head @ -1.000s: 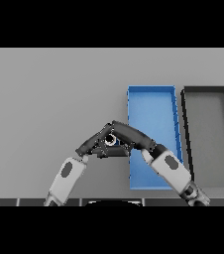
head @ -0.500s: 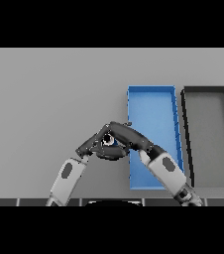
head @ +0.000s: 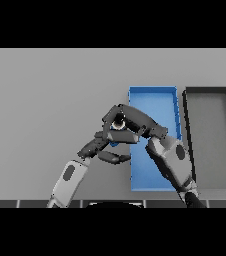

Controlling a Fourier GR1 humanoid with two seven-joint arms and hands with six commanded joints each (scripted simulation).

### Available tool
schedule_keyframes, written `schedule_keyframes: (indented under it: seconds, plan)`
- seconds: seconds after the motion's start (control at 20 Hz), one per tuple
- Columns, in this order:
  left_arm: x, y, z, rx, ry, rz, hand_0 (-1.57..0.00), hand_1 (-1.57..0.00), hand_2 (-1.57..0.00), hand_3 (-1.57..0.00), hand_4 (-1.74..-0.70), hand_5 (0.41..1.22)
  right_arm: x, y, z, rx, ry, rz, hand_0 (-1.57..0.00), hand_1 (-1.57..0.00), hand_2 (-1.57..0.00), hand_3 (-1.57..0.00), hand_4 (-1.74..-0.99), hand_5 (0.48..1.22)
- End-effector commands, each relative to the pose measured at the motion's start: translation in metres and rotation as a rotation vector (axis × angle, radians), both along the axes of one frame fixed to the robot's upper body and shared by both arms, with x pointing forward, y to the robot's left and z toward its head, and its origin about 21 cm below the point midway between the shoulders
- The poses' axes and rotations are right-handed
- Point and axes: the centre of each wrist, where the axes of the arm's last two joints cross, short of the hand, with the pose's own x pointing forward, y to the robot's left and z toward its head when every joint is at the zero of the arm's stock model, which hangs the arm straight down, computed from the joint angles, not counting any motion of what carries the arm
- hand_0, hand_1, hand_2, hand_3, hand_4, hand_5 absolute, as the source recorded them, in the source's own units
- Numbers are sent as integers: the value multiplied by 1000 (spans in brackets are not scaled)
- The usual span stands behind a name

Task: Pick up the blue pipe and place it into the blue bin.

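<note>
Blue pipe, small, probably light, rigid and slick, sits pinched in curled right hand, at nine o'clock of blue bin.

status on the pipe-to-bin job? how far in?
Done: the blue pipe is gripped by the right robot hand, the left robot hand now open.

In hand: the pipe sits just left of the blue bin, by its near-left wall; whether it is clear of the table cannot be told.

Left: carry it over the wall and release. The bin holds nothing yet.
</note>
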Motion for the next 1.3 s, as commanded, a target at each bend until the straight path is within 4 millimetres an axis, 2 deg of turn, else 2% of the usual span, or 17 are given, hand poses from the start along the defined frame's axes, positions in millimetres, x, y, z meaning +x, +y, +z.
schedule_keyframes:
  seconds: [0.0, 0.1, 0.25, 0.3, 0.45, 0.6, 0.75, 1.05, 1.2, 1.25]
  plan:
    - [0, 1, 0, 6, 8, 1, -6, -5, -5, -5, -906, 445, 5, 1, 16, 17, -1, 20, -1571, -1571, -1571, -1571, -1741, 1221]
    - [1, 2, -1, 16, 17, 6, -3, -3, -3, -3, -906, 437, 13, -7, 48, 83, -54, 31, -1571, -1571, -1571, -1571, -1741, 1221]
    - [-1, 4, 1, 23, 22, 9, -1, -1, -1, -1, -902, 432, 24, -25, 81, 141, -133, -139, -1571, -1571, -1571, -1571, -1741, 1221]
    - [0, 4, 1, 36, 28, 15, -1, -1, -1, 0, -898, 430, 34, -36, 91, 139, -138, -208, -1571, -1571, -1571, -1571, -1741, 1221]
    - [0, 8, 4, 34, 19, 13, 0, 0, 0, 0, -890, 421, 52, -61, 98, 115, -95, -339, -1571, -1571, -1571, -1571, -1741, 1221]
    - [0, 6, 4, 33, 8, 14, 1, 1, 1, 1, -882, 411, 72, -93, 86, 67, -63, -480, -1571, -1571, -1571, -1571, -1741, 1221]
    - [0, 10, 1, 59, -1, 21, 1, 1, 1, 1, -871, 415, 78, -127, 56, 44, 14, -574, -1571, -1571, -1571, -1571, -1741, 1221]
    - [-1, 11, 0, 31, 10, 11, 1, 1, 1, 1, -875, 422, 62, -165, -13, -36, 168, -698, -1571, -1571, -1571, -1571, -1741, 1221]
    - [-7, 9, 0, 26, 22, 13, 1, 1, 1, 1, -879, 425, 48, -174, -52, -69, 291, -767, -1571, -1571, -1571, -1571, -1741, 1221]
    - [-7, 10, -1, 40, 25, 19, 1, 1, 1, 1, -880, 427, 43, -174, -59, -86, 313, -789, -1571, -1571, -1571, -1571, -1741, 1221]
